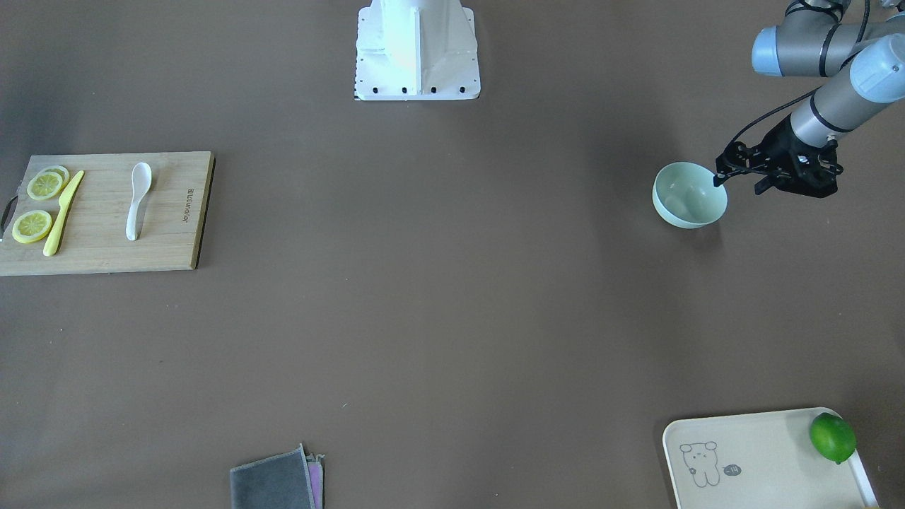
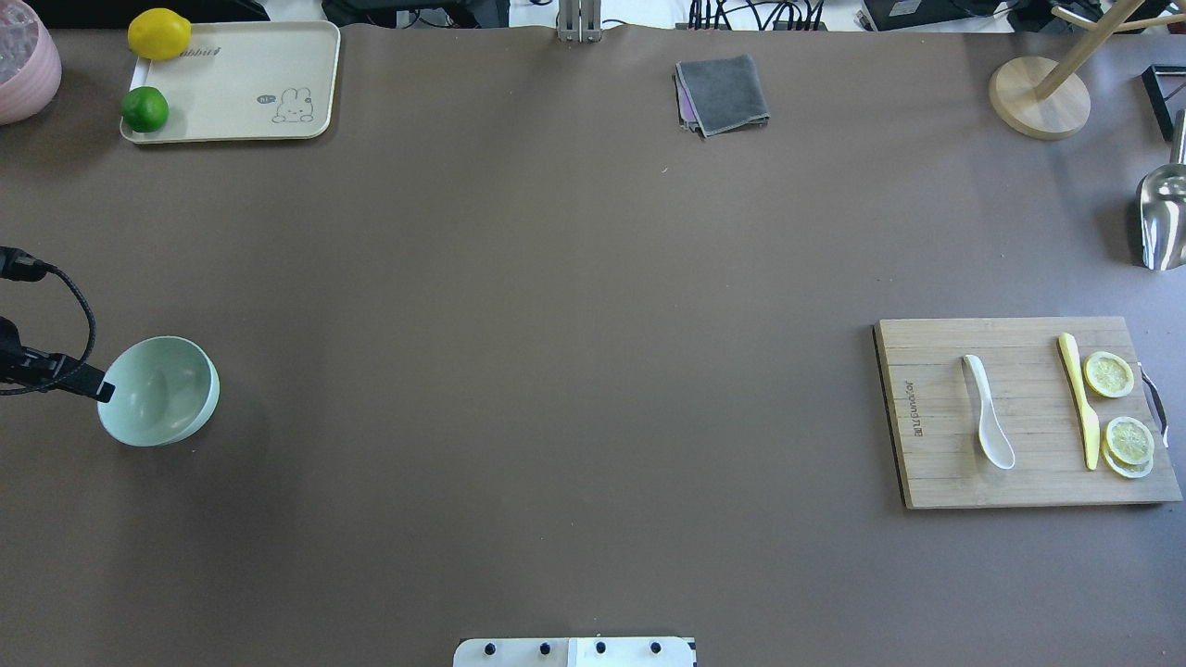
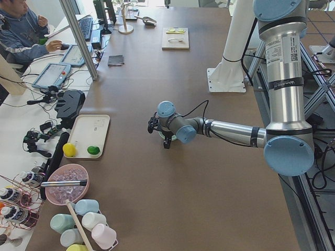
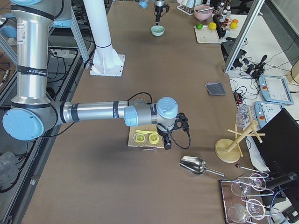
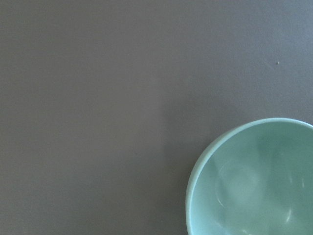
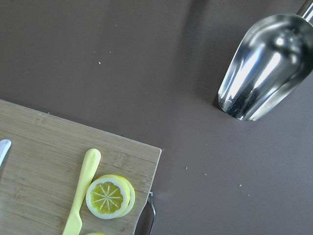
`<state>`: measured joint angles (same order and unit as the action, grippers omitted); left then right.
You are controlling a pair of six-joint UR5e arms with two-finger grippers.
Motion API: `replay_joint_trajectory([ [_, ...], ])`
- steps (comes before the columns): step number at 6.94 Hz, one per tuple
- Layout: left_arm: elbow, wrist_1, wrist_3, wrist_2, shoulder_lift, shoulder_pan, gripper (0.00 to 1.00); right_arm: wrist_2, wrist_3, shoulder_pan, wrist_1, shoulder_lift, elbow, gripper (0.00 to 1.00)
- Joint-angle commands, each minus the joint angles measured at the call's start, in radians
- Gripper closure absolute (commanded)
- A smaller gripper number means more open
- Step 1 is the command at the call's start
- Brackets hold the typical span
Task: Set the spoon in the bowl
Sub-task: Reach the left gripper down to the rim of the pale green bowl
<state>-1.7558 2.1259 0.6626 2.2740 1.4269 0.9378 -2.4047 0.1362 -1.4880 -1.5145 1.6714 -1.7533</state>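
Observation:
The white spoon (image 1: pixel 138 198) lies on a wooden cutting board (image 1: pixel 170 233), scoop towards the robot; it also shows in the overhead view (image 2: pixel 988 421). The mint-green bowl (image 1: pixel 689 194) stands empty on the table, also in the overhead view (image 2: pixel 157 389) and the left wrist view (image 5: pixel 254 181). My left gripper (image 1: pixel 739 185) is open, one fingertip (image 2: pixel 104 392) over the bowl's rim, the other outside it. My right gripper (image 4: pixel 167 144) hovers over the board's outer end by the lemon slices; it is open.
A yellow knife (image 1: pixel 63 212) and lemon slices (image 1: pixel 39 205) share the board. A cream tray (image 1: pixel 763 459) holds a lime (image 1: pixel 833 437). A grey cloth (image 1: pixel 276 481) lies at the far edge. A metal scoop (image 6: pixel 264 68) and a wooden stand (image 2: pixel 1038 93) are beyond the board.

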Motion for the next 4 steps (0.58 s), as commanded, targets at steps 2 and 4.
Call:
replay_joint_trajectory([
  [2, 0.029, 0.016, 0.003, 0.001, 0.026, -0.011, 0.36, 0.002, 0.0, 0.003, -0.001, 0.001, 0.006, 0.0],
  [4, 0.03, 0.017, 0.003, 0.001, 0.029, -0.017, 0.6, 0.002, 0.0, 0.008, 0.001, -0.001, 0.018, 0.0],
])
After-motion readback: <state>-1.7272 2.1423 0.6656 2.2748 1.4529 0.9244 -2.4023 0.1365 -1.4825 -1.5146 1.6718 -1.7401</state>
